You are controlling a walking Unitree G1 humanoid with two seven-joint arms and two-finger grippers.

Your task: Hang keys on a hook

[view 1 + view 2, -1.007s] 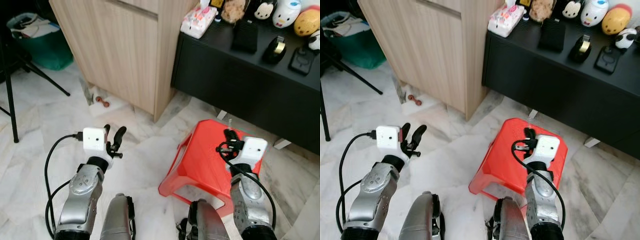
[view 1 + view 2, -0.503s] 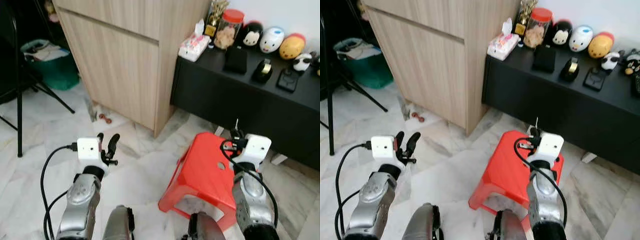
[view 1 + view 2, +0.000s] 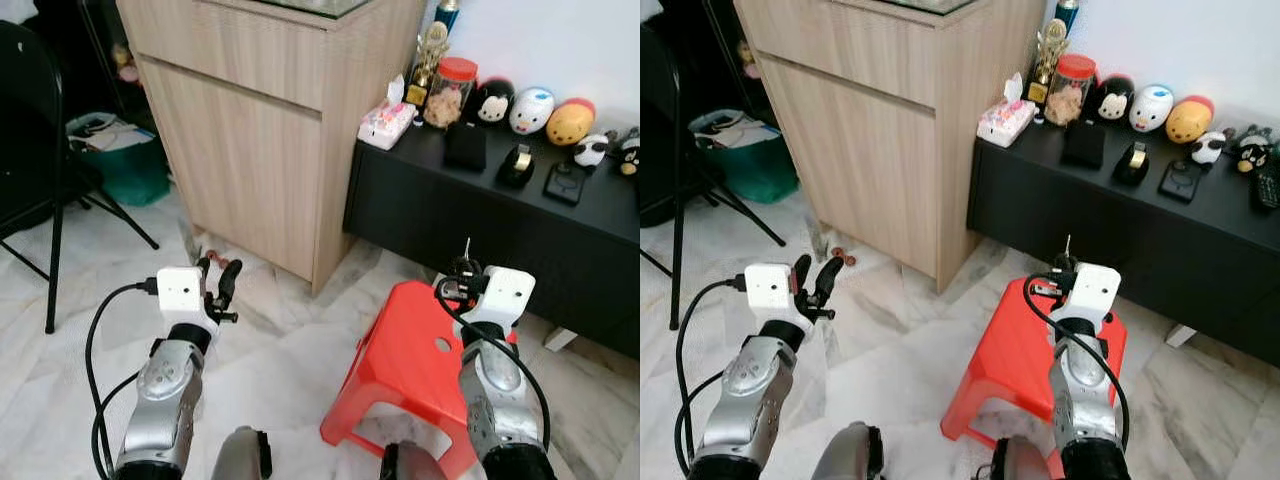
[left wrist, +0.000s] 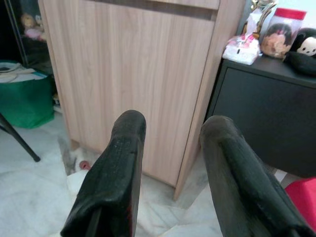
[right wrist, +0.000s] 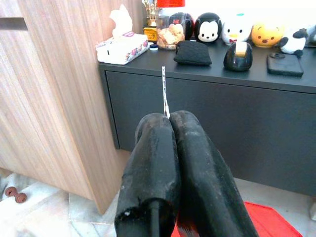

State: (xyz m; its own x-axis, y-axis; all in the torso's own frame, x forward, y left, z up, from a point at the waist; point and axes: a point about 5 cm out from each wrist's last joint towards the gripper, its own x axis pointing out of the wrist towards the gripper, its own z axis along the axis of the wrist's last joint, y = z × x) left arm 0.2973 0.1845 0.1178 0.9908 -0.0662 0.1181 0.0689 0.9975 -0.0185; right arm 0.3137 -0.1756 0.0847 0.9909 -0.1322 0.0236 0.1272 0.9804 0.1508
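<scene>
Camera: whole view has tilted up over the last second; the cabinet top and the wall behind the bench now come in. Head motion, not the things moving.
Chair (image 3: 30, 130): black, far left, now in view; green bin (image 3: 125, 160) beside it.
Left claw (image 3: 218, 283): raised over the marble floor, fingers (image 4: 116, 168) apart, nothing between them. Same pose relative to the arm as a second ago.
Cabinet (image 3: 260, 130): wood, ahead of the left claw; no hook visible on its face.
Stool (image 3: 415, 375): red, under the right arm.
Right claw (image 3: 462, 268): raised above the stool, fingers pressed together on a thin metal key (image 5: 164, 91) that sticks up past the tips; grip unchanged.
Bench (image 3: 500, 215): black, ahead of the right claw; tissue box (image 3: 388, 122), jar (image 3: 447, 90) and toy figures along the top.
Hook: not seen in any view.
Meaning: key is secured; judgement is that the robot is scanning upward for the hook, so hanging is not yet begun.
</scene>
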